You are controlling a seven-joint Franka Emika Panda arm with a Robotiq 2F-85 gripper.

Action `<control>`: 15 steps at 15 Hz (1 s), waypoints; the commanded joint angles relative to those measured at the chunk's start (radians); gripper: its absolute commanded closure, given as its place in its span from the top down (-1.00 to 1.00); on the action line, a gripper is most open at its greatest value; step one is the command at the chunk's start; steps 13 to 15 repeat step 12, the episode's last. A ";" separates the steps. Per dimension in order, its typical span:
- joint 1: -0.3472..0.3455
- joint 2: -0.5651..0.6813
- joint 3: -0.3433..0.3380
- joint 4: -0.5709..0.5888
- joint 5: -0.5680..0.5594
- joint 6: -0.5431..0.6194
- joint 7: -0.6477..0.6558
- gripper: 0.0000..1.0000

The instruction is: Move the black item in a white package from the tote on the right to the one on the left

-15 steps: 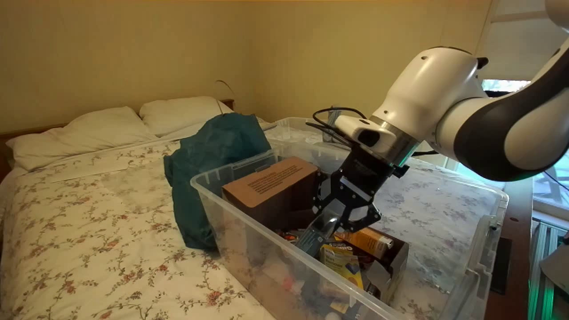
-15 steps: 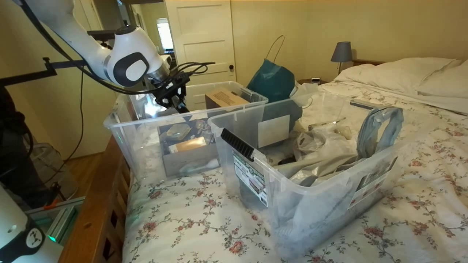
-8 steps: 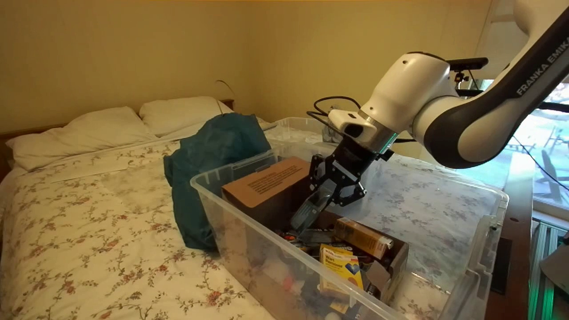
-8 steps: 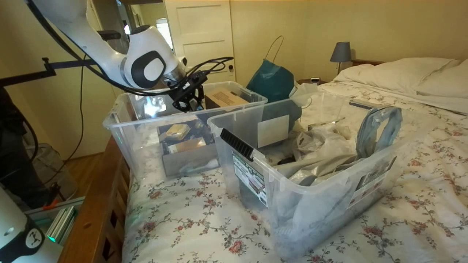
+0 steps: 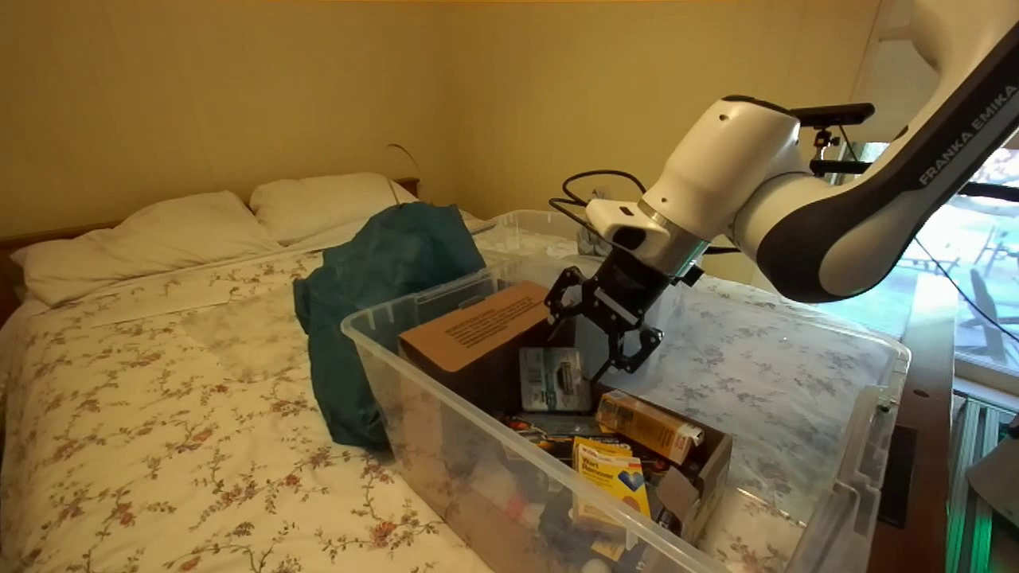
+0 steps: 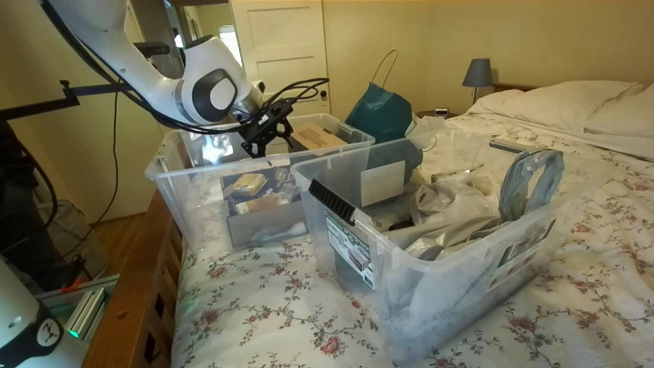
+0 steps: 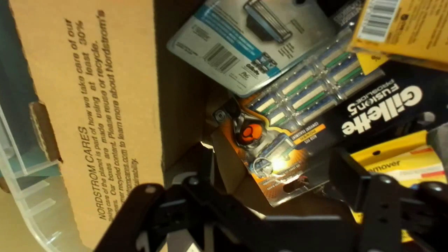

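Observation:
A flat white package with a teal band and a dark razor head tilts inside the clear tote that my arm reaches into; it fits the task's black item in a white package. My gripper hangs just above it, jaws spread, with nothing between them. In the wrist view the package shows beyond the gripper, apart from both fingers, next to a black Gillette pack. Its lower part is partly hidden in an exterior view. The second clear tote holds plastic bags.
Beside the package stands a brown carton. An open box nearby holds a yellow Wart Remover pack and an orange-yellow box. A teal bag leans at the tote's outer side. Both totes rest on a floral bedspread.
My gripper moved over toward the brown carton with the white package in its grip. Between half a second ago and now it opened and let the package go.

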 commanded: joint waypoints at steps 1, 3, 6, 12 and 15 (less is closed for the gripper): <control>-0.032 -0.065 0.135 -0.022 0.197 -0.072 -0.132 1.00; -0.067 -0.136 0.244 -0.038 0.365 -0.148 -0.265 1.00; -0.037 -0.283 0.263 -0.054 0.574 -0.328 -0.444 1.00; -0.074 -0.407 0.256 -0.059 0.497 -0.366 -0.362 1.00; -0.074 -0.407 0.256 -0.059 0.497 -0.366 -0.362 1.00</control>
